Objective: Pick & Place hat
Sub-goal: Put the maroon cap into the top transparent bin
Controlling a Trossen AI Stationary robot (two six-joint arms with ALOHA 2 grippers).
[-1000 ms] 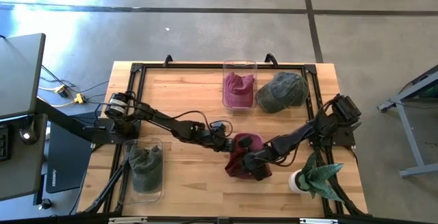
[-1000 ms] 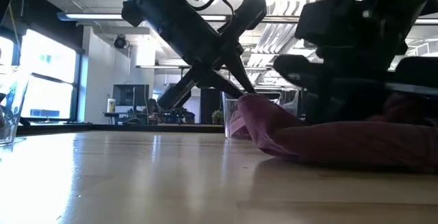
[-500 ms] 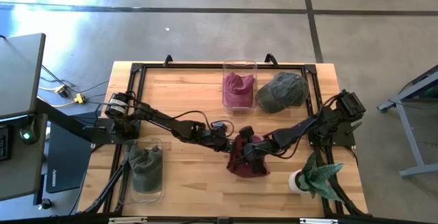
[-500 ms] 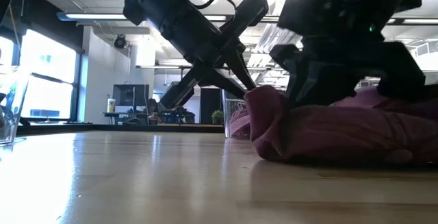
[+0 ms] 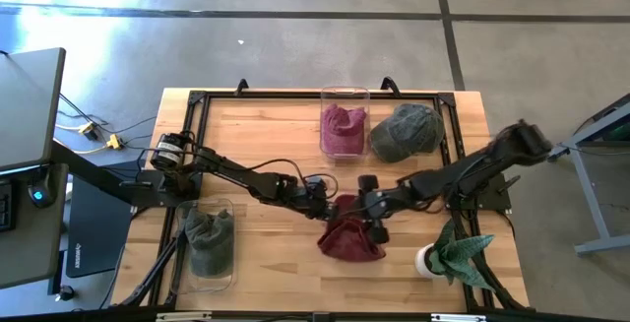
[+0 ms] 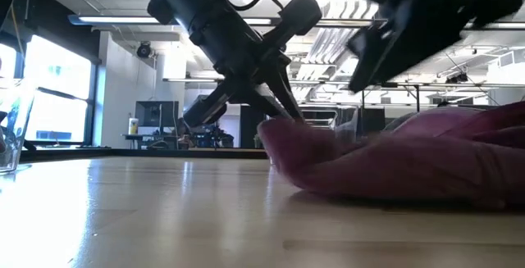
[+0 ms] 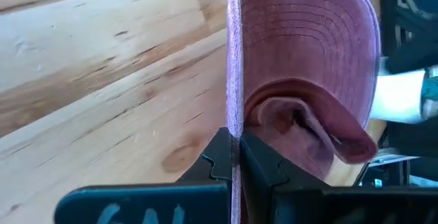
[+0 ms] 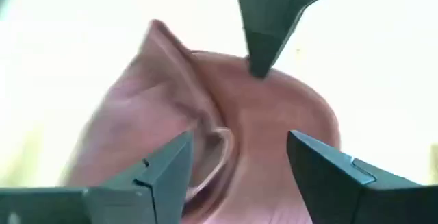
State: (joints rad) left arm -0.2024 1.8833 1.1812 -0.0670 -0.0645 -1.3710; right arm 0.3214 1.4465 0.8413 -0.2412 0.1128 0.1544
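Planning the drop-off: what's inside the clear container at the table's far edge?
The clear container holds a crumpled maroon hat filling most of it. Whether anything lies beneath that hat is hidden. A green hat sits beside it, outside.

overhead view, table-level view, two wrist close-ups

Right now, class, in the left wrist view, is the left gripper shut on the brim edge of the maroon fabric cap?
Yes, the left gripper pinches the maroon fabric cap at its brim edge.

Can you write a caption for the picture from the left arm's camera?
Left tool pinches the edge of the red cap on the wooden table.
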